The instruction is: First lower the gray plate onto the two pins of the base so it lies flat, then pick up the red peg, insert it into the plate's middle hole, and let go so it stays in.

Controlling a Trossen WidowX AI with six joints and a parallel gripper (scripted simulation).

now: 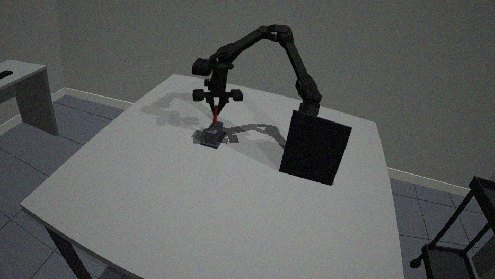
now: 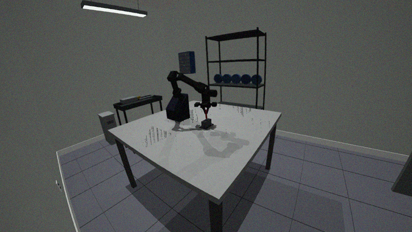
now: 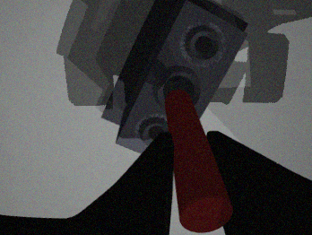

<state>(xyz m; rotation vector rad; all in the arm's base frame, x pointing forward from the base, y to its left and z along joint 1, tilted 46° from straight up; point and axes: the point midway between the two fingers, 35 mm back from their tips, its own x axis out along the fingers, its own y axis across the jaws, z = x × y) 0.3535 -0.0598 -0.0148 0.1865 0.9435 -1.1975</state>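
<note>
My gripper [image 1: 215, 112] [image 2: 205, 111] [image 3: 188, 143] is shut on the red peg [image 1: 214, 119] [image 2: 206, 115] [image 3: 193, 161], held nearly upright with its lower end down. The gray plate [image 3: 220, 67] lies on top of the base [image 1: 209, 144] [image 2: 205, 127] and looks flat; three ringed holes show in a row in the wrist view. The peg's lower end is at the near edge of the middle hole [image 3: 180, 84] in the wrist view. Whether it has entered the hole or is just above it, I cannot tell. The pins cannot be made out clearly in the dark outer holes.
The block stands on the white table [image 1: 194, 208] [image 2: 177, 153]. The arm's large dark mount [image 1: 315, 148] [image 2: 177, 108] stands to the right of the block in the top view. Arm shadows fall around the block. Shelves [image 2: 236, 60] stand beyond the table.
</note>
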